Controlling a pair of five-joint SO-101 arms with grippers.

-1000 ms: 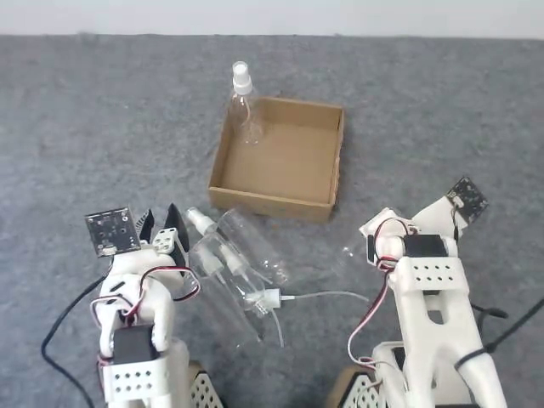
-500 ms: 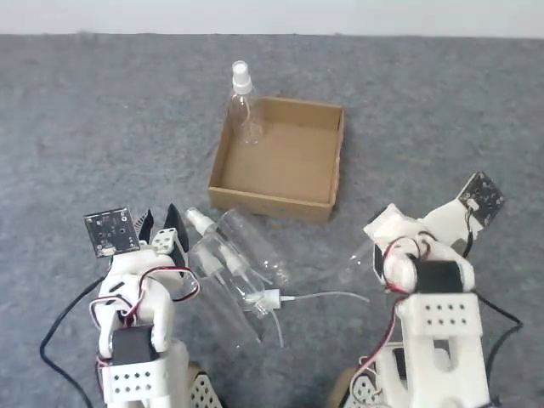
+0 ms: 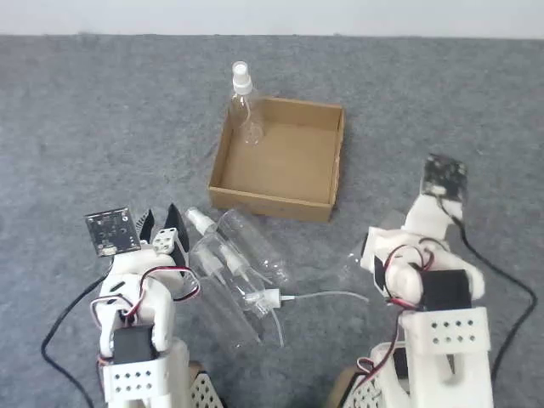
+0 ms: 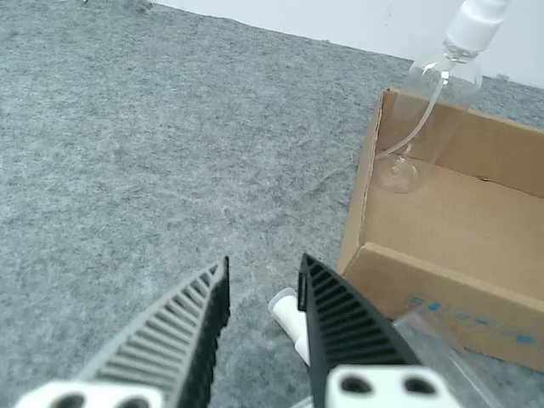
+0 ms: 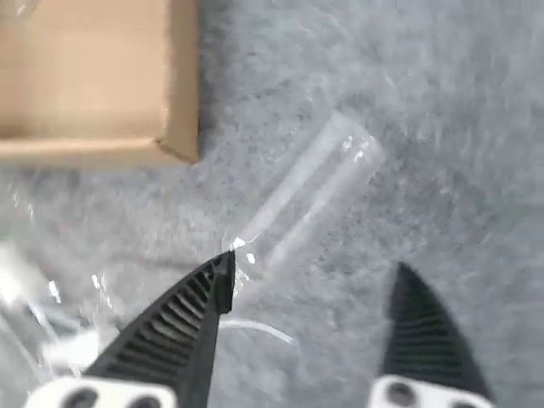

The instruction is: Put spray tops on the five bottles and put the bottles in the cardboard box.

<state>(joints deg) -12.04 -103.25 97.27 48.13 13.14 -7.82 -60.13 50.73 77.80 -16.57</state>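
This is looking like a robotics lab: grey carpet (image 3: pixel 85 110) is lying under two wired arms (image 3: pixel 136 331), white wall (image 3: pixel 340 17) running along the top.

left gripper (image 4: pixel 263 265) ajar, right gripper (image 5: pixel 314 262) partly closed and closing

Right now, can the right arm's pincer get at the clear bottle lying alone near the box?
Probably yes. The right pincer is open right over the clear bottle, which lies alone on the carpet near a corner of the cardboard box, with nothing covering it.
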